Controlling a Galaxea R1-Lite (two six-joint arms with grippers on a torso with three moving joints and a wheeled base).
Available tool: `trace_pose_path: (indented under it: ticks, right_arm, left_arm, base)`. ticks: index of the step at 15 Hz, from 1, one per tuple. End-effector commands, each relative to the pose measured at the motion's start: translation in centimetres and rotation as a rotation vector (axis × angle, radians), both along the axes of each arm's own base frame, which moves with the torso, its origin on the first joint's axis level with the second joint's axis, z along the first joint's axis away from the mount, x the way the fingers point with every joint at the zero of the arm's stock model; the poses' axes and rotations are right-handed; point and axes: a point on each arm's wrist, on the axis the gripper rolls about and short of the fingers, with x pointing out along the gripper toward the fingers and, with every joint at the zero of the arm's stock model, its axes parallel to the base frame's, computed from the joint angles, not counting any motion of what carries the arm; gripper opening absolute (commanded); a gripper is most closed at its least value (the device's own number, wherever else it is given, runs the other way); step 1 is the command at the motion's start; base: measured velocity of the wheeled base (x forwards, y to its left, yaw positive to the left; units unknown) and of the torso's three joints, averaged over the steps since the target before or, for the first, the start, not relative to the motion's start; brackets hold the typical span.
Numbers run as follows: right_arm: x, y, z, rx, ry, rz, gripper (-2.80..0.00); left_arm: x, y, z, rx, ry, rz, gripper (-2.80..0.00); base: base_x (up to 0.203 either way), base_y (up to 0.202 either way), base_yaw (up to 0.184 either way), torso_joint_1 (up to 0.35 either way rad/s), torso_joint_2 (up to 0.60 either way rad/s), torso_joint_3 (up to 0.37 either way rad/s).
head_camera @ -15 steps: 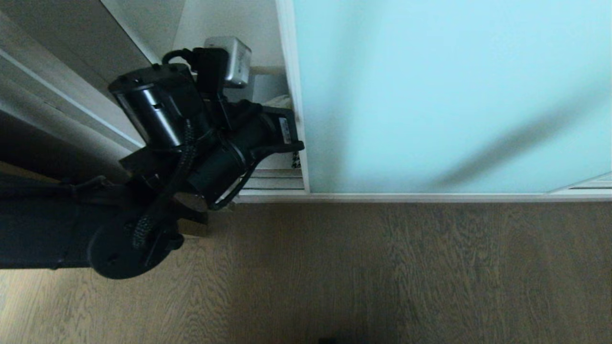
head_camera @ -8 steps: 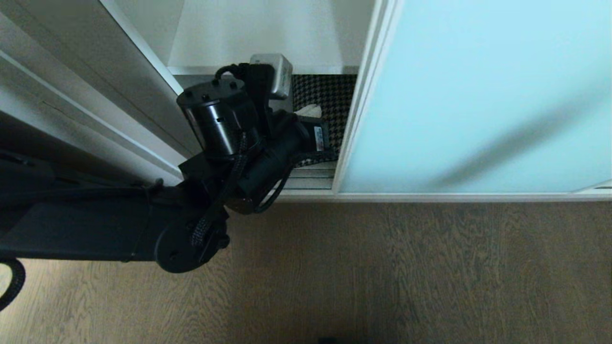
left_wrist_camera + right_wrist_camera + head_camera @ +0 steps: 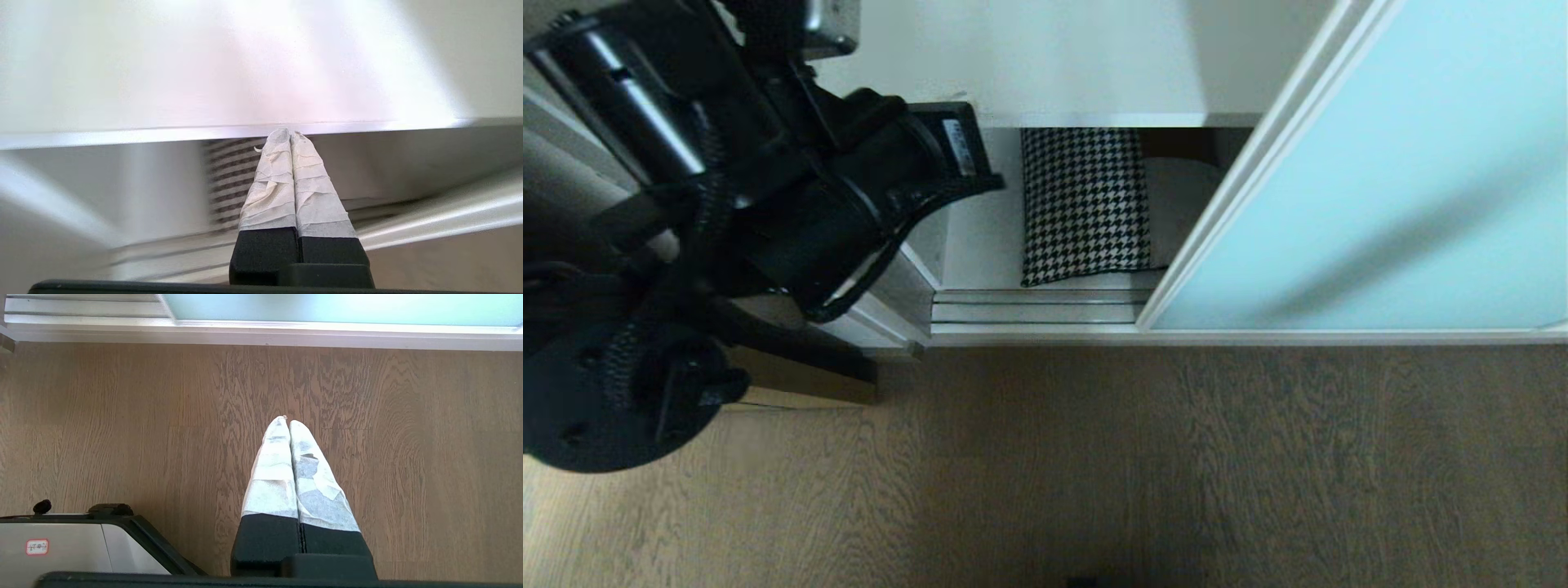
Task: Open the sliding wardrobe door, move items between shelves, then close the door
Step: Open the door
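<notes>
While the left arm fills the left side of the head view, its claw tips can't be seen from there, so the wrist cam is what counts: the left gripper (image 3: 290,132) has both taped fingers (image 3: 271,183) pressed flat together, totally closed with nothing between them. The tips point at the front edge of a white shelf (image 3: 163,81), though I honestly can't tell if they touch it. Below that board the houndstooth cushion (image 3: 1085,204) lies on the lower shelf (image 3: 980,237), near the bottom track (image 3: 1037,310). The sliding wardrobe door (image 3: 1380,204) stands partly open, its frosted panel off to the right and its frame just to the right of the cushion. The right gripper (image 3: 288,421) hangs over the wood floor (image 3: 122,416), fingers shut tight too, holding nothing.
</notes>
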Motion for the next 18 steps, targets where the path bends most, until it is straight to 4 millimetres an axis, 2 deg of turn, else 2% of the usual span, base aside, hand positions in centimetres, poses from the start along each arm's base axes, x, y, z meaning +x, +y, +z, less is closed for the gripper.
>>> trace_pose_path:
  ticks: [1, 5, 8, 10, 13, 15, 18]
  right_arm:
    - [0.0, 0.0, 0.0, -0.001, -0.001, 0.0, -2.8]
    - [0.0, 0.0, 0.0, -0.001, -0.001, 0.0, -2.8]
    - [0.0, 0.0, 0.0, 0.001, -0.001, 0.0, -2.8]
    - [0.0, 0.0, 0.0, -0.001, -0.001, 0.0, -2.8]
    - [0.0, 0.0, 0.0, -0.001, -0.001, 0.0, -2.8]
    - [0.0, 0.0, 0.0, -0.001, -0.001, 0.0, -2.8]
    - [0.0, 0.0, 0.0, 0.001, -0.001, 0.0, -2.8]
  left_arm:
    - [-2.3, 3.0, 1.8, -0.035, -0.036, 0.058, -2.8]
    - [-2.9, 8.5, 0.3, -0.008, 0.03, 0.278, -2.8]
    - [-3.6, 12.4, -2.2, 0.02, 0.097, 0.44, -2.8]
    - [-5.0, 14.1, -3.6, 0.027, 0.128, 0.511, -2.8]
    - [-8.9, 16.2, -6.7, 0.037, 0.176, 0.61, -2.8]
    - [-11.9, 16.7, -8.2, 0.034, 0.178, 0.635, -2.8]
    - [-16.6, 17.0, -9.0, 0.026, 0.16, 0.633, -2.8]
  base:
    - [0.0, 0.0, 0.0, 0.0, 0.0, 0.0]
    - [0.0, 0.0, 0.0, 0.0, 0.0, 0.0]
    - [0.0, 0.0, 0.0, 0.0, 0.0, 0.0]
    - [0.0, 0.0, 0.0, 0.0, 0.0, 0.0]
    - [0.0, 0.0, 0.0, 0.0, 0.0, 0.0]
    - [0.0, 0.0, 0.0, 0.0, 0.0, 0.0]
    - [0.0, 0.0, 0.0, 0.0, 0.0, 0.0]
